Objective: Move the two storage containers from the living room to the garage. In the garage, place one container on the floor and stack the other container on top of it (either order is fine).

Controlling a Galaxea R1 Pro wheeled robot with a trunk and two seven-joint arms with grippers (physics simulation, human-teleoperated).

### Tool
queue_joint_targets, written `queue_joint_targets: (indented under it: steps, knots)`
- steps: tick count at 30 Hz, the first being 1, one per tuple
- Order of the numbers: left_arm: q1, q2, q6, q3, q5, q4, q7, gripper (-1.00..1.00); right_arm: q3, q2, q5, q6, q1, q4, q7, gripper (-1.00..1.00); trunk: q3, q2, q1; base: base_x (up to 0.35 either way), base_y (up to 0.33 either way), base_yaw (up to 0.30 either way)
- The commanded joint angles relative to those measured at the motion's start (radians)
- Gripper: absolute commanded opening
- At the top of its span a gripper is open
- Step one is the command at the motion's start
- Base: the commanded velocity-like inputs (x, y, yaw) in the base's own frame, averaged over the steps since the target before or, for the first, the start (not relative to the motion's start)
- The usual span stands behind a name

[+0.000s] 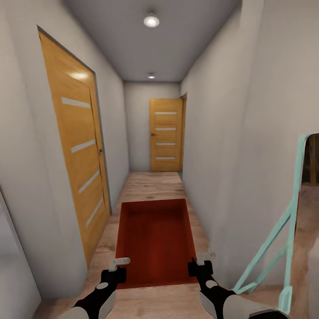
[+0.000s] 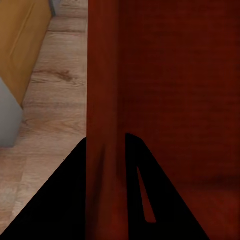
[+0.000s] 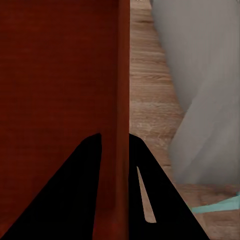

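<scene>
No text, label, brand, number or sign can be read in any of the views. The walls of the orange-red storage container (image 1: 155,239) are plain and unmarked. The two orange-wood doors (image 1: 79,155) carry only pale horizontal stripes, without lettering. Nothing is written on the hallway walls (image 1: 230,133) or the wood plank floor (image 1: 150,186).

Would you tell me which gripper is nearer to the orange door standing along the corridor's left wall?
Left. The left gripper clamps the container's wall on the door's side; the right gripper clamps the opposite wall.
</scene>
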Motion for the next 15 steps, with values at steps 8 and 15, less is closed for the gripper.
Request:
queue_joint_targets:
  steps: [8,15]
  knots:
    - [-0.001,0.021,-0.053,-0.034,0.002,-0.003,0.006,-1.00,-0.052,-0.003,0.011,0.003,-0.001,0.003,-0.004,-1.00,-0.002,-0.001,0.001,0.309,0.193,-0.007]
    - [-0.001,0.020,-0.048,-0.034,0.003,-0.002,0.006,-1.00,-0.052,-0.003,0.011,0.002,-0.001,0.003,-0.004,-1.00,-0.002,-0.001,0.001,0.312,0.155,0.000]
